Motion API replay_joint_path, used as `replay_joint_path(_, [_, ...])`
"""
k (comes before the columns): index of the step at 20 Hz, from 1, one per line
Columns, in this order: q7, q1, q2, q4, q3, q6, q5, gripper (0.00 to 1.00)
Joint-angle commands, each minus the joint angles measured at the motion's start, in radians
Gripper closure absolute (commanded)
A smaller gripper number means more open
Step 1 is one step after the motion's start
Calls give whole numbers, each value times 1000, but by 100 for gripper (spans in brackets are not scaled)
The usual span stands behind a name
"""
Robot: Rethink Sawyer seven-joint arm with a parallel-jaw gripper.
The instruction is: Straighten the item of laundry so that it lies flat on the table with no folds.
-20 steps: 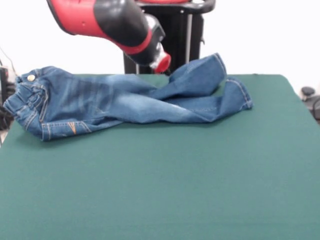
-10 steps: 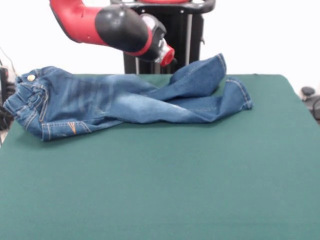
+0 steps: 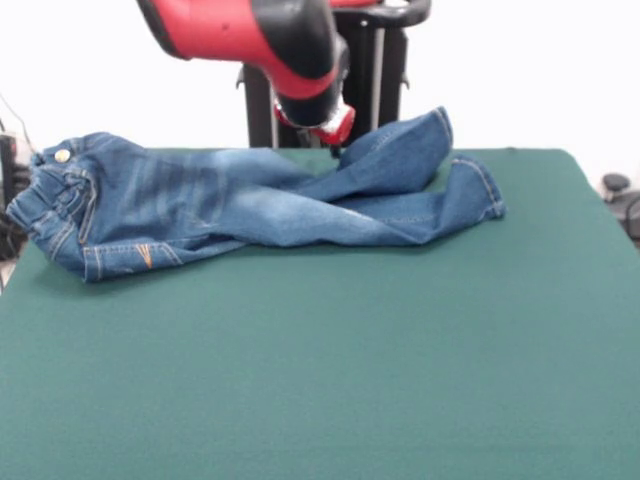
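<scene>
Front view shows the jeans lying across the far part of the green worktop, waistband at the picture's left edge, the two legs crossed and twisted at the right, one cuff propped up. The tool hangs above the crossing, clear of the cloth; I cannot tell whether it is clenched or released. Denim looks soft but fairly heavy, likely to drag rather than slide; the raised cuff seems the best hold.

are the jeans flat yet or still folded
Still folded. The jeans lie on the table with one leg crossed over the other, its cuff raised near the far edge.
</scene>
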Motion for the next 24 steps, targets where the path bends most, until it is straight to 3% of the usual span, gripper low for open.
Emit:
replay_joint_path(1, [173, 117, -247, 3, -60, -14, 25, 0])
replay_joint_path(3, [205, 164, -296, 10, -106, -37, 28, 0])
replay_joint_path(6, [207, 217, -348, -27, -154, 61, 42, 0])
replay_joint_path(13, [150, 178, -374, -48, -137, 75, 89, 0])
replay_joint_path(24, [214, 185, -110, -177, -235, -214, 13, 0])
